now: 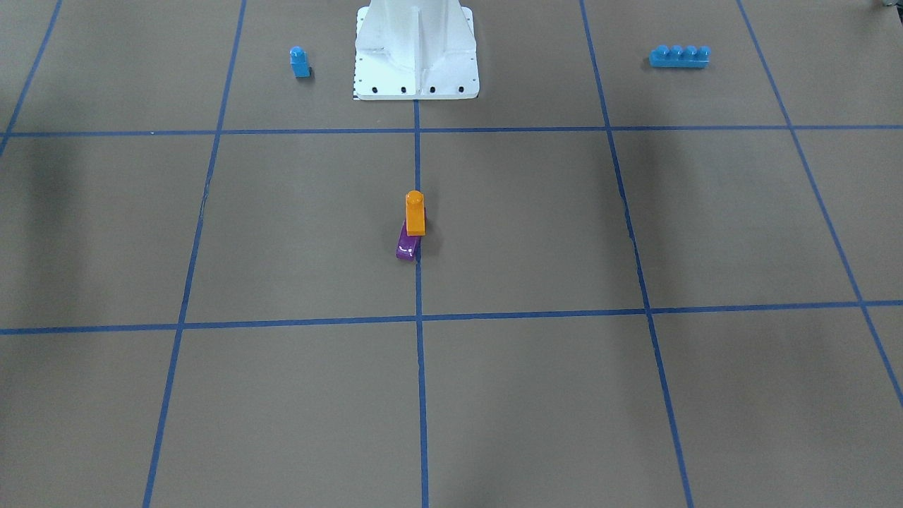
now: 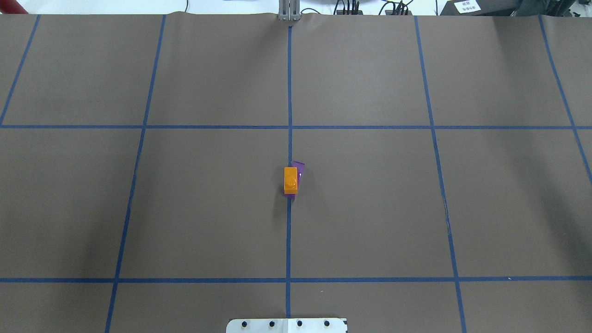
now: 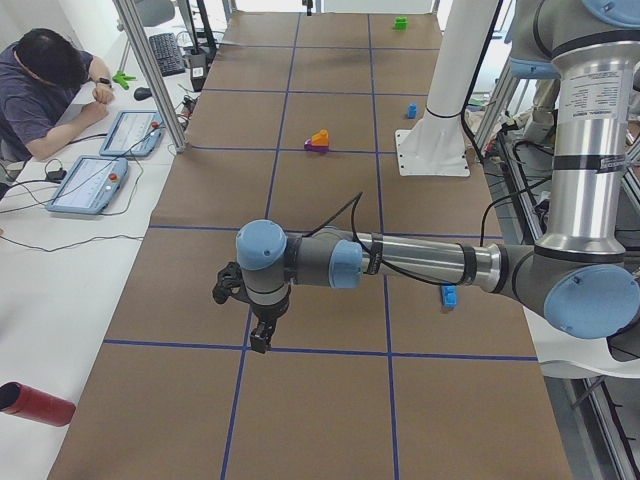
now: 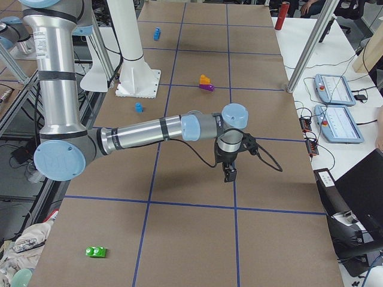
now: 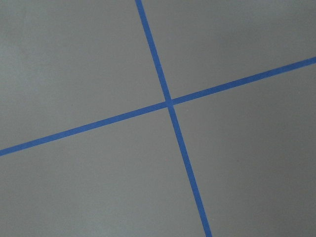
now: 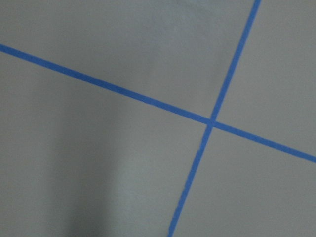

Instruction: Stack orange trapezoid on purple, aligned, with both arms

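Observation:
The orange trapezoid (image 1: 415, 212) sits on top of the purple (image 1: 407, 248) at the table's centre line, stud up. From overhead the orange trapezoid (image 2: 290, 180) is twisted a little against the purple (image 2: 299, 167), whose far end sticks out beside it. Both arms are away from the stack. The left gripper (image 3: 258, 340) hangs over the table's left end and shows only in the exterior left view. The right gripper (image 4: 229, 173) hangs over the right end and shows in the exterior right view and just at the top edge of the exterior left view. I cannot tell whether either is open or shut. Both wrist views show only brown paper and blue tape.
A small blue brick (image 1: 299, 62) and a long blue brick (image 1: 679, 56) lie on either side of the white robot base (image 1: 416, 56). A green brick (image 4: 96, 252) lies at the right end, a red cylinder (image 3: 35, 404) at the left. A person (image 3: 45, 90) sits at the side desk.

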